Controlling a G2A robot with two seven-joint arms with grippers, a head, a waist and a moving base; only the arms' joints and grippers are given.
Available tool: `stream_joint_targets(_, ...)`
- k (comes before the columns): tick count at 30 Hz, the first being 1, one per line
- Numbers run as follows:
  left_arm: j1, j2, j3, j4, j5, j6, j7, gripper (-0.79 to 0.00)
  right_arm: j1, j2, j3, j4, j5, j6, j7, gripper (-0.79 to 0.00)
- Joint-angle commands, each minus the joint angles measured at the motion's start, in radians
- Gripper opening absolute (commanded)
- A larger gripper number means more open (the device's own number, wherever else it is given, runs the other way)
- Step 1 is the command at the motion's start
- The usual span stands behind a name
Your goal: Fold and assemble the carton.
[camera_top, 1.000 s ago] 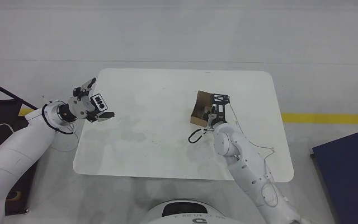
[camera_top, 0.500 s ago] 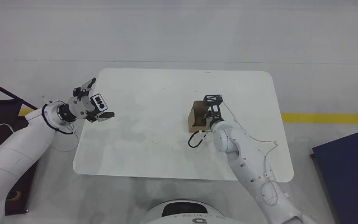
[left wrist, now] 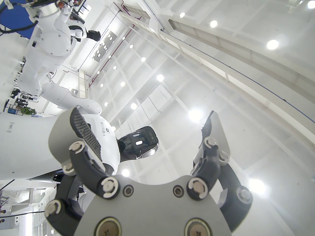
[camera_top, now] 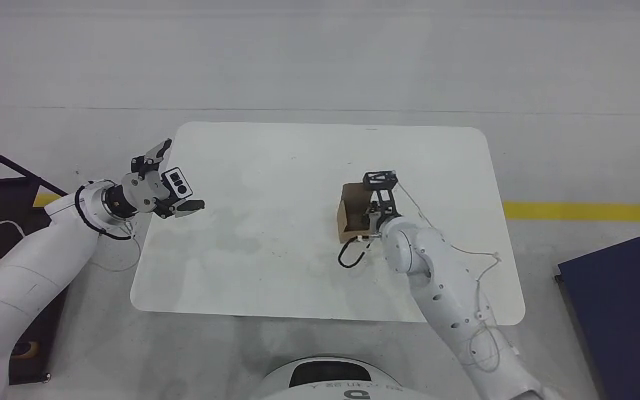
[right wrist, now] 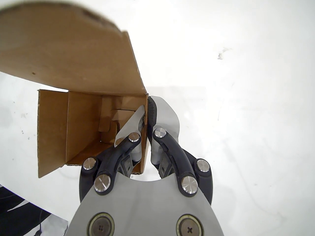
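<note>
**On the white table [camera_top: 280, 262]: right gripper [camera_top: 377, 200] pinches the carton [camera_top: 350, 207] wall**

From above, the brown cardboard carton stands on the white table, a little toward the robot's right of the middle. The right gripper is at the carton's side, touching it. The left gripper [camera_top: 172, 180] hangs over the table's left edge, well apart from the carton.

At the left wrist, the 2 fingers [left wrist: 85, 133] are spread wide with nothing between them, and they point up at the ceiling [left wrist: 221, 50].

At the right wrist, the carton sits open on the table, with 1 large flap [right wrist: 66, 50] raised and leaning away from the opening. The right gripper is drawn narrow onto a side wall of the carton. 1 finger lies inside the box, the other outside, and the cardboard is clamped between their pads.
</note>
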Motion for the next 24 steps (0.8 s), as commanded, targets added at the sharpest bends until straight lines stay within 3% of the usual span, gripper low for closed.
stream_joint_targets(1, 0.000, 0.000, 0.000, 0.000, 0.000, 0.000, 0.000, 0.000, -0.006, 0.002, 0.006, -0.027, -0.010, -0.009, 0.002, -0.785)
stream_joint_targets(9, 0.000, 0.000, 0.000, 0.000, 0.000, 0.000, 0.000, 0.000, -0.041, 0.015, 0.026, -0.125, -0.133, -0.028, 0.068, -0.785)
stream_joint_targets(19, 0.000, 0.000, 0.000, 0.000, 0.000, 0.000, 0.000, 0.000, -0.088, 0.011, 0.068, -0.098, -0.059, 0.027, 0.020, -0.785)
stream_joint_targets(20, 0.000, 0.000, 0.000, 0.000, 0.000, 0.000, 0.000, 0.000, -0.089, 0.011, 0.070, -0.094, -0.064, 0.031, 0.018, -0.705)
stream_joint_targets(23, 0.000, 0.000, 0.000, 0.000, 0.000, 0.000, 0.000, 0.000, -0.097, 0.010, 0.070, -0.106, -0.078, 0.044, 0.020, -0.625)
stream_joint_targets(24, 0.000, 0.000, 0.000, 0.000, 0.000, 0.000, 0.000, 0.000, -0.101, 0.010, 0.071, -0.121, -0.076, 0.048, 0.017, -0.526)
